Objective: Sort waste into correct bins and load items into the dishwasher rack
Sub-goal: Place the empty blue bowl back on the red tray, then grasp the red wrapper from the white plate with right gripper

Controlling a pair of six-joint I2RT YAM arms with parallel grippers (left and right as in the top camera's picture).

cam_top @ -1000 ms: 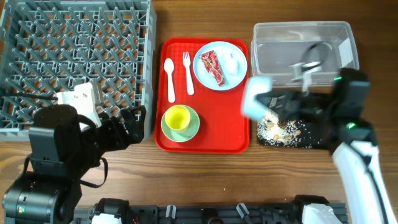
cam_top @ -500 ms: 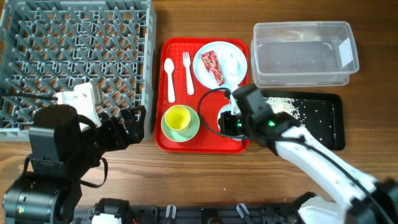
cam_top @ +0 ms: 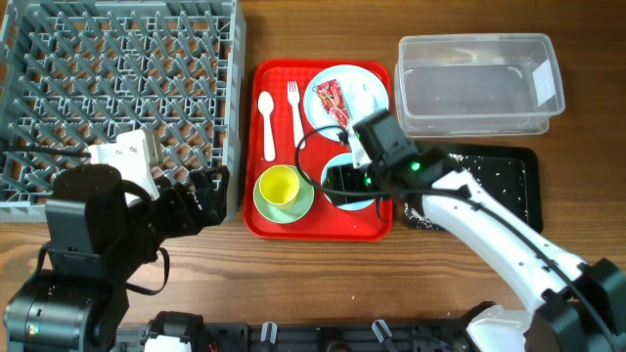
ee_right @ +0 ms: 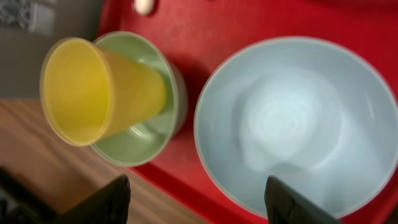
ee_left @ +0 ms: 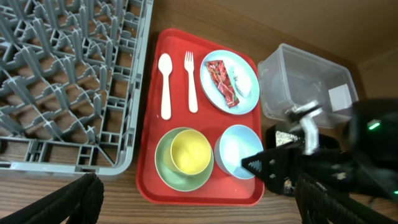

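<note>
Bowl (ee_right: 292, 124), pale blue and empty, is sitting upright on the red tray (ee_right: 249, 25); right gripper (ee_right: 196, 193) is hovering spread.

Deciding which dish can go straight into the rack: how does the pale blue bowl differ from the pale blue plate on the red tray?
The bowl is empty; the plate carries a red wrapper and a white scrap. The bowl is deep-sided, the plate nearly flat. The bowl sits front right on the red tray, the plate back right. Both are round and pale blue.
</note>
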